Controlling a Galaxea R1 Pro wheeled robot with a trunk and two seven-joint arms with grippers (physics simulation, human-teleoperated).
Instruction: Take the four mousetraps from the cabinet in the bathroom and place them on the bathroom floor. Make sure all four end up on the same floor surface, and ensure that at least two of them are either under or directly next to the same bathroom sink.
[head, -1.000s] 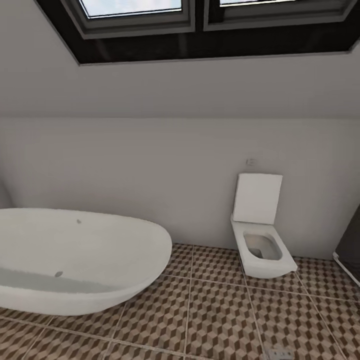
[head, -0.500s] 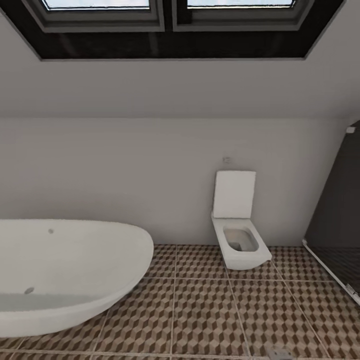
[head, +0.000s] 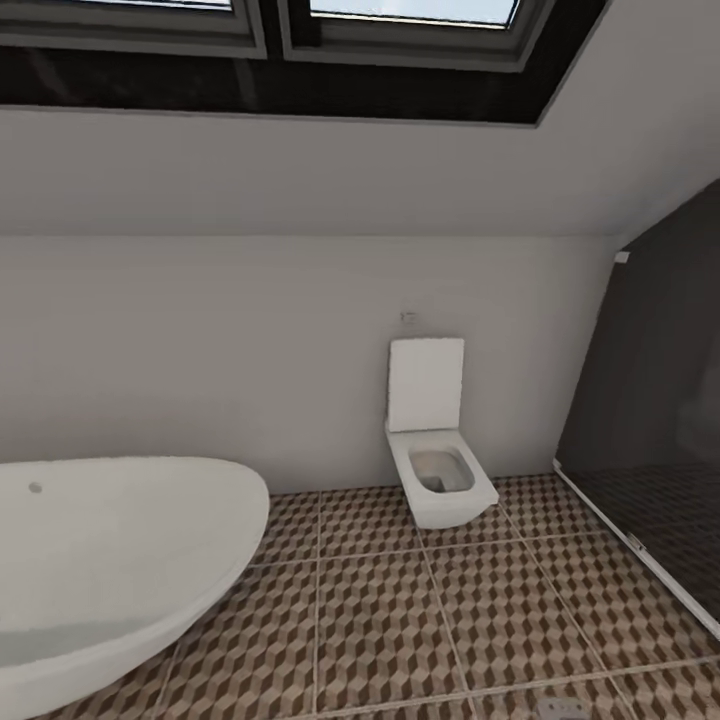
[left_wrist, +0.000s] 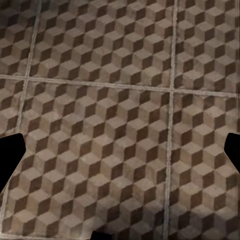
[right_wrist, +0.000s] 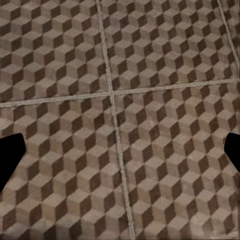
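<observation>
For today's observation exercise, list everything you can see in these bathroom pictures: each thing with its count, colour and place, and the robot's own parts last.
bathtub: one, white, oval, on the floor at the head view's lower left.
toilet: one, white, lid raised, against the back wall right of centre.
flush button: one, pale, on the wall above the toilet.
skylight windows: two panes, dark frames, in the sloped ceiling at the top.
dark glass panel: one, near black, at the right edge.
bathroom floor: brown-and-beige cube-pattern tiles with pale grout, across the foreground.
left hand: black fingertips at the wrist picture's edges, spread wide over bare tiles.
right hand: black fingertips likewise, spread over bare tiles.
</observation>
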